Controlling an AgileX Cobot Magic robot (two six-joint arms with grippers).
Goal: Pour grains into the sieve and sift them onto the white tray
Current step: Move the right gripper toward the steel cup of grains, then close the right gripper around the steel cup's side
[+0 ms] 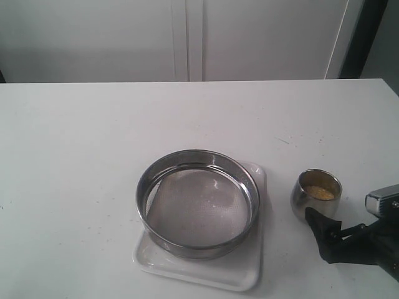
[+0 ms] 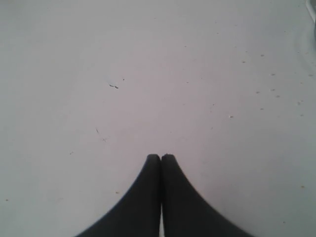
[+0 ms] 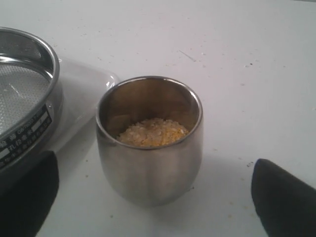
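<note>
The sieve (image 1: 198, 202), a wide steel ring with grey mesh, rests on the white tray (image 1: 206, 275) and holds no grains that I can see. Right of it stands a small steel cup (image 1: 316, 196) with golden and pale grains (image 1: 320, 192) in its bottom. My right gripper (image 1: 327, 227) is open just in front of the cup. In the right wrist view its black fingers flank the cup (image 3: 148, 158) without touching it, with grains (image 3: 153, 133), sieve (image 3: 19, 94) and tray (image 3: 84, 94) in sight. My left gripper (image 2: 161, 157) is shut on nothing above bare table.
The white table (image 1: 93, 156) carries small specks and scuffs. Its far edge meets a pale wall with panels (image 1: 187, 37). A dark upright strip (image 1: 368, 37) stands at the back right.
</note>
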